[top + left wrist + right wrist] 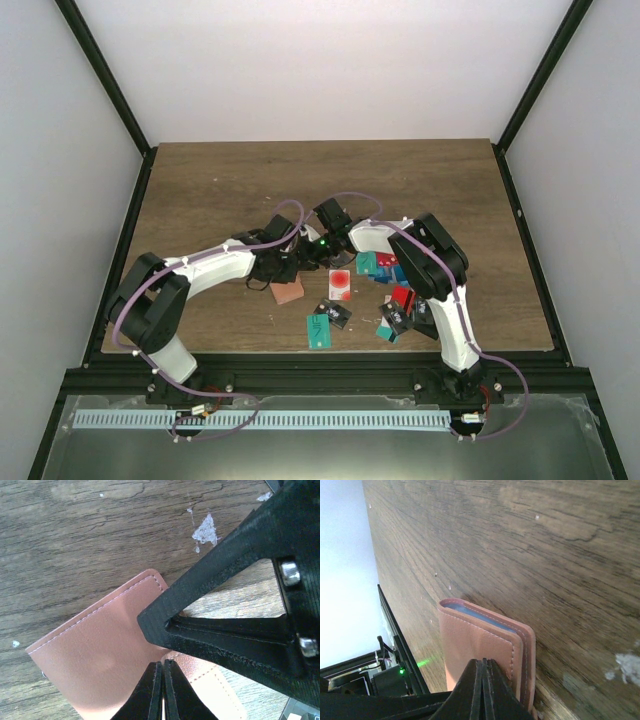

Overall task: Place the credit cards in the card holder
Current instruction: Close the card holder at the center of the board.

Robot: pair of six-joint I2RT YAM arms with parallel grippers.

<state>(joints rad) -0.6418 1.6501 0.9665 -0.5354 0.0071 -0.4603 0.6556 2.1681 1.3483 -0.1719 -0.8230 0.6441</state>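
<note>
Step in hand, my read: getting card holder [100, 650] open before any card goes in. Holder lies folded on bench [300, 180], left of centre, blue pocket edges showing at fold.

Left gripper [160, 672]: jaws pressed together, tips over holder cover. Right gripper [482, 670]: jaws likewise closed tight, tips at holder's edge. Can't tell whether either nips cover.

Credit cards [340, 285] lie loose just right of holder; I see none inside.

Next move calls for parting jaws, catching one flap, pinning other.

Bench is dark wood grain with white scuffs. Walls plain white, frame black.
</note>
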